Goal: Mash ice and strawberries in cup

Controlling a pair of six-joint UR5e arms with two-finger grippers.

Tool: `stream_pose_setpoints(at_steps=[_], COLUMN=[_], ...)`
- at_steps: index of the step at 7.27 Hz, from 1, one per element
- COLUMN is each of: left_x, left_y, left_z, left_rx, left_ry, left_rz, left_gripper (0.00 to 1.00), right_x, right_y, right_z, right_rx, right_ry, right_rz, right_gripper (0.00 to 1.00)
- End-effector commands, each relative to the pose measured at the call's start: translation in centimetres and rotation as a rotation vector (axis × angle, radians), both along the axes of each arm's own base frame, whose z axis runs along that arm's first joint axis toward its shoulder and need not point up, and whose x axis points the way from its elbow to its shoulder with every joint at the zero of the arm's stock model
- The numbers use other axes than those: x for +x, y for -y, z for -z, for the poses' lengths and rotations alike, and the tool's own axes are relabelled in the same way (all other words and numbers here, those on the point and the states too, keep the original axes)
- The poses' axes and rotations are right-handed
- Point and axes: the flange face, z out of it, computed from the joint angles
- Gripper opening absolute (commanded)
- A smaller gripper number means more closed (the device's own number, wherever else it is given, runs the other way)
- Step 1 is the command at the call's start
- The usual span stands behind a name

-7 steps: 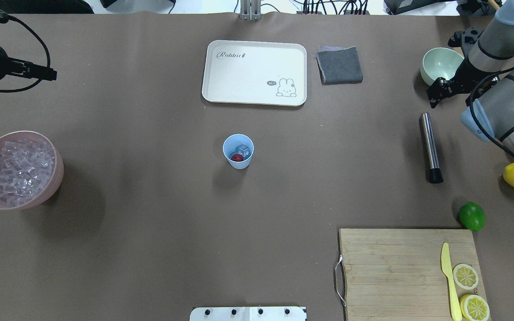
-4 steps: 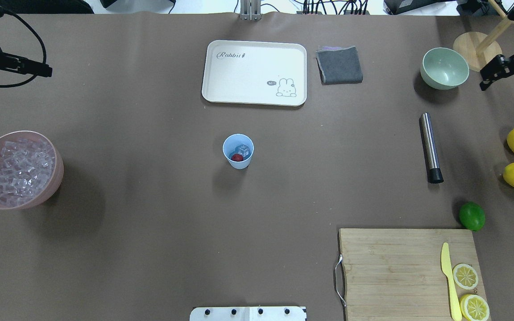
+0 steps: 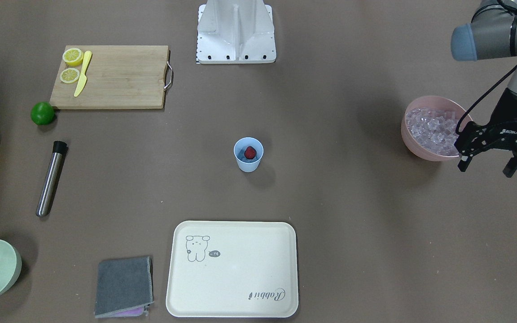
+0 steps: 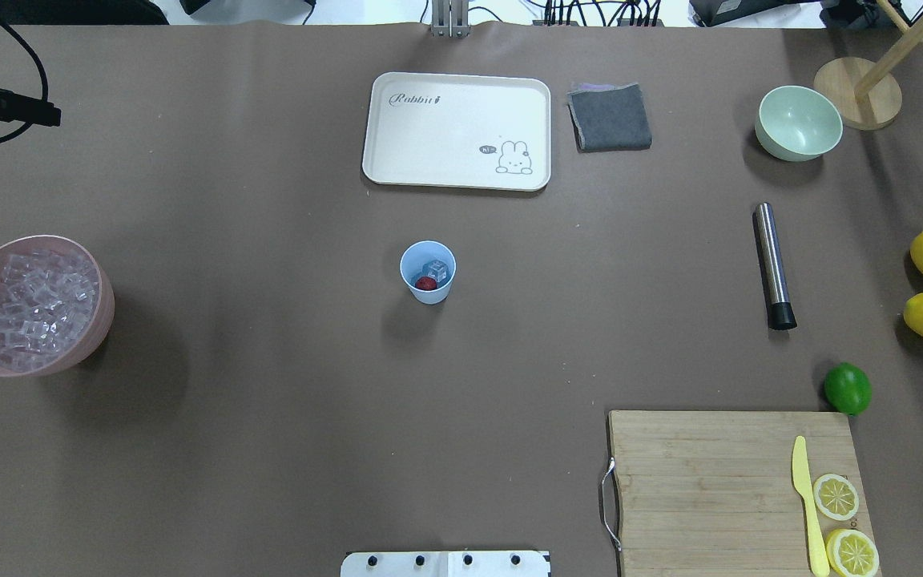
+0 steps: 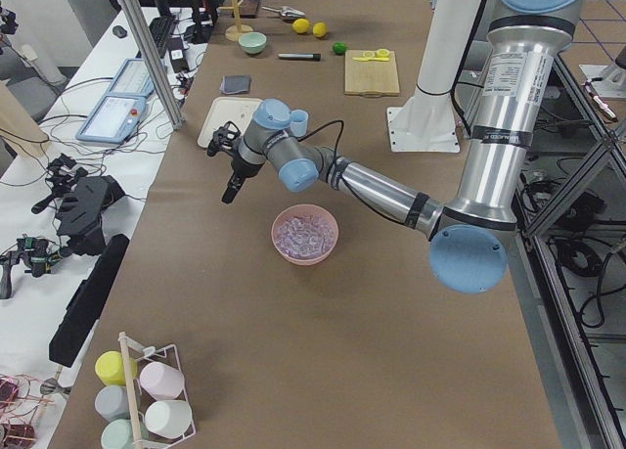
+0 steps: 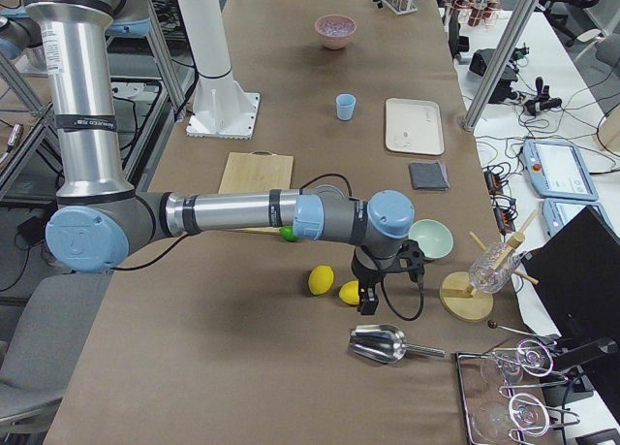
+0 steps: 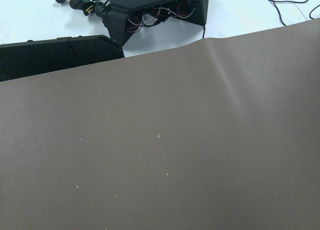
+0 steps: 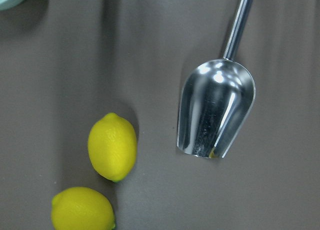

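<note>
The light-blue cup [image 4: 428,272] stands upright mid-table, with a red strawberry [image 4: 425,283] and a clear ice cube [image 4: 435,268] inside it. More ice [image 4: 25,300] fills the pink bowl [image 4: 101,320] at the table's left. My left gripper [image 3: 486,169] hangs open and empty just beyond that bowl, far from the cup. My right gripper [image 6: 368,298] shows only in the exterior right view, pointing down over two lemons [image 8: 112,146] near a steel scoop [image 8: 216,115]. It is open.
A steel rod with a black tip [image 4: 772,264] lies right of the cup. Behind are a cream tray [image 4: 456,131], a grey cloth [image 4: 609,116] and a pale green bowl [image 4: 798,123]. A lime [image 4: 847,388] sits by a cutting board [image 4: 718,481] with a knife and lemon slices.
My right arm has pulled back out of the overhead view past the right edge, uncovering the lemons and wooden stand. The left gripper has slid further left. The cup has not moved.
</note>
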Motion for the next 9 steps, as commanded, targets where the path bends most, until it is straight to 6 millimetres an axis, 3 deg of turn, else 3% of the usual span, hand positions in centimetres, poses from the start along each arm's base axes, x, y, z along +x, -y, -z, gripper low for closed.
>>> stream_pose_setpoints(at_steps=[1, 2, 3, 5, 6, 8, 9], left_x=[-1.8, -7.0, -13.4, -20.9, -21.6, -23.6, -23.6], left_y=[1.1, 1.8, 1.9, 0.2, -2.1, -3.4, -3.7], left_z=[-3.0, -3.5, -4.5, -9.5, -13.0, -15.3, -16.0], left_rx=[-0.046, -0.036, -0.126, -0.159, -0.208, -0.257, -0.267], left_ry=[0.042, 0.071, 0.051, 0.126, 0.124, 0.115, 0.114], left_rz=[0.01, -0.03, -0.101, -0.2, -0.202, -0.168, -0.169], left_gripper=[0.98, 0.98, 0.98, 0.98, 0.98, 0.98, 0.98], right_x=[2.0, 2.4, 2.4, 2.3, 2.3, 2.4, 2.4], right_y=[-2.8, -3.0, -3.1, -2.7, -2.5, -2.2, -1.9], right_z=[-2.6, -2.5, -2.8, -2.6, -2.7, -2.5, -2.1], right_rx=[-0.04, -0.045, -0.056, -0.053, -0.058, -0.052, -0.048], right_ry=[0.006, 0.008, 0.009, 0.008, 0.008, 0.008, 0.009], right_rz=[-0.031, -0.049, -0.053, -0.054, -0.056, -0.056, -0.059], right_gripper=[1.0, 1.0, 1.0, 1.0, 1.0, 1.0, 1.0])
